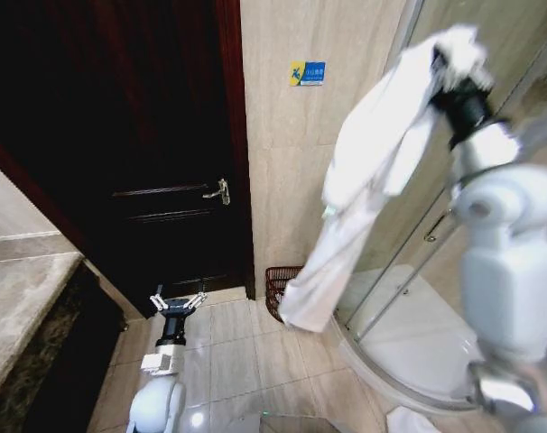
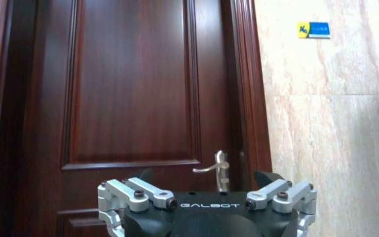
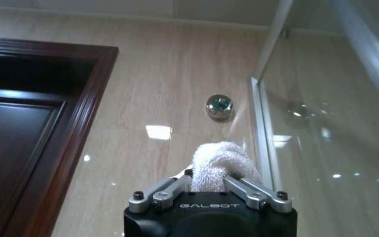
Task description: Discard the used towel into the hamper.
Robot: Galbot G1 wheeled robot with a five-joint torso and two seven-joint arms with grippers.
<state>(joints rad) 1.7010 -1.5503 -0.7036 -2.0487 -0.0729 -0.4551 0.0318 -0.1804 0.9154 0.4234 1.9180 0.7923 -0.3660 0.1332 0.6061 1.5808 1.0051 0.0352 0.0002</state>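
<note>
We hold the right gripper [image 1: 456, 68] raised high near the glass shower enclosure [image 1: 409, 298], fingers clamped on a bunched end of the white towel [image 1: 364, 171]. The towel hangs long and loose, its lower end just in front of the hamper [image 1: 281, 287], which stands on the tiled floor against the marble wall beside the dark wooden door [image 1: 120, 144]. Our left gripper [image 1: 177, 301] sits low facing that door, fingers spread wide and holding nothing.

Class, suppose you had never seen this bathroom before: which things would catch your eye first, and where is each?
First, the white towel, hanging long from the right claw raised high beside the glass shower enclosure. Its lower end dangles just in front of the reddish-brown hamper on the floor by the wall. Then the dark wooden door, with the left claw open and low before it.
</note>
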